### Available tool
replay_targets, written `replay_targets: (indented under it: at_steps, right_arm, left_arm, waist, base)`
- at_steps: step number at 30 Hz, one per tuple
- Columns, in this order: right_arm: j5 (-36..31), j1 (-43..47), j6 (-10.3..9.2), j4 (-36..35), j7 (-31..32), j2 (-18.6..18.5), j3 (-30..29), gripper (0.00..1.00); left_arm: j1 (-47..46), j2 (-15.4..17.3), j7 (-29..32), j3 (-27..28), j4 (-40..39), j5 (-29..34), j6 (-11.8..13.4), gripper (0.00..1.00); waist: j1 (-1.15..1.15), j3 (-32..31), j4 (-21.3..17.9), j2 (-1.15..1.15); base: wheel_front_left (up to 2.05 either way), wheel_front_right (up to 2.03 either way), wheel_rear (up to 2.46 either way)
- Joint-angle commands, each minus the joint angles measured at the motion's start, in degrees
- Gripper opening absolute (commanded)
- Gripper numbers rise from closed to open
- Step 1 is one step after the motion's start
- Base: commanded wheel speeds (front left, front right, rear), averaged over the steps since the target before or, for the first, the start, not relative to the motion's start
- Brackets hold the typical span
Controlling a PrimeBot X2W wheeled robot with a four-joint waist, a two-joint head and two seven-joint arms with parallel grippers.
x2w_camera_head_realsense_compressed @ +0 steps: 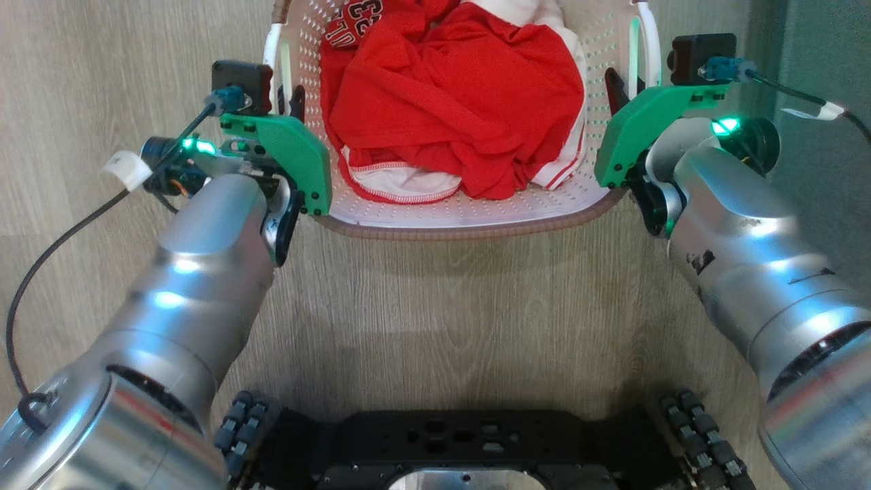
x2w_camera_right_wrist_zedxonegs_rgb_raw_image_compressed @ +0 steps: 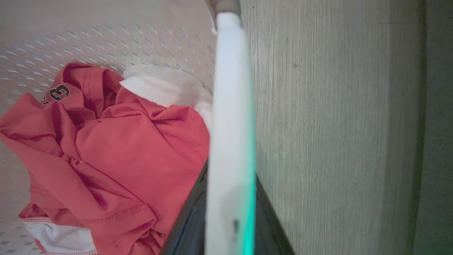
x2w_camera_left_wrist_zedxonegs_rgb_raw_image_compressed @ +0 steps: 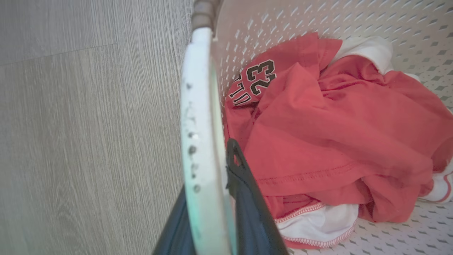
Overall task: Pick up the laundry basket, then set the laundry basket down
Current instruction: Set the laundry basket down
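At ten o'clock in the head view, the left gripper (x2w_camera_head_realsense_compressed: 287,102) straddles the curved white plastic left handle (x2w_camera_head_realsense_compressed: 272,54) of the small cream-white perforated plastic laundry basket (x2w_camera_head_realsense_compressed: 463,212) with its brown woven-look rim. The left wrist view shows the grip close up. One dark finger (x2w_camera_left_wrist_zedxonegs_rgb_raw_image_compressed: 247,198) lies inside the left handle (x2w_camera_left_wrist_zedxonegs_rgb_raw_image_compressed: 198,106) and the other outside, both pressed against it, so this pincer is pinching the handle.

The laundry basket is at twelve o'clock over the pale grey wood-grain plank floor (x2w_camera_head_realsense_compressed: 449,299) — whether it touches the floor cannot be told. Inside it lies a crumpled red fabric jersey (x2w_camera_head_realsense_compressed: 463,102) with dark numerals, heaped over a white cloth (x2w_camera_head_realsense_compressed: 401,182) with red-stitched edges.

At two o'clock the right gripper (x2w_camera_head_realsense_compressed: 629,85) meets the curved white plastic right handle (x2w_camera_head_realsense_compressed: 650,47). In the right wrist view its dark fingers (x2w_camera_right_wrist_zedxonegs_rgb_raw_image_compressed: 187,226) flank the right handle (x2w_camera_right_wrist_zedxonegs_rgb_raw_image_compressed: 231,106) on both sides and touch it — pinching it likewise.

At six o'clock is the robot's black wheeled base (x2w_camera_head_realsense_compressed: 449,442).
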Motion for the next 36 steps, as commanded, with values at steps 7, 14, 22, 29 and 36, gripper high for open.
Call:
replay_targets:
  at_steps: [7, 14, 22, 29, 36]
  right_arm:
    - [-5.11, 0.83, -0.1, 0.02, -0.79, -0.04, -3.5, 0.0]
    - [-9.61, 0.63, -0.1, 0.02, -0.41, 0.28, -7.71, 0.0]
    - [-14.61, 0.81, -0.1, 0.02, -0.11, 0.59, -12.38, 0.06]
    - [-18.35, 0.96, -0.1, 0.02, 0.1, 0.69, -15.87, 0.39]
    - [-18.94, 0.9, -0.1, 0.02, -0.03, 0.71, -16.56, 0.97]
  left_arm:
    - [-0.74, 2.09, -0.54, 1.29, -0.31, 1.8, 0.36, 0.0]
    - [-1.25, 1.94, -0.54, 1.98, -0.47, 2.51, 0.38, 0.0]
    - [-1.6, 1.89, -0.54, 2.82, -0.66, 3.47, 0.38, 0.0]
    - [-1.28, 1.79, -0.54, 4.01, -0.57, 3.8, 1.29, 0.0]
    - [-0.59, 1.53, -0.54, 5.43, -0.35, 3.41, 2.14, 0.39]
  waist:
    - [-0.01, 1.8, 0.13, 0.0]
    - [-0.01, 2.89, 0.13, 0.0]
    - [-0.01, 3.71, 0.24, 0.0]
    - [-0.01, 3.99, 0.58, 0.0]
    - [-0.01, 3.61, 0.96, 0.0]
  base:
    - [0.0, 0.0, 0.0]
    - [0.0, 0.0, 0.0]
    - [0.0, 0.0, 0.0]
    - [0.0, 0.0, 0.0]
    - [0.0, 0.0, 0.0]
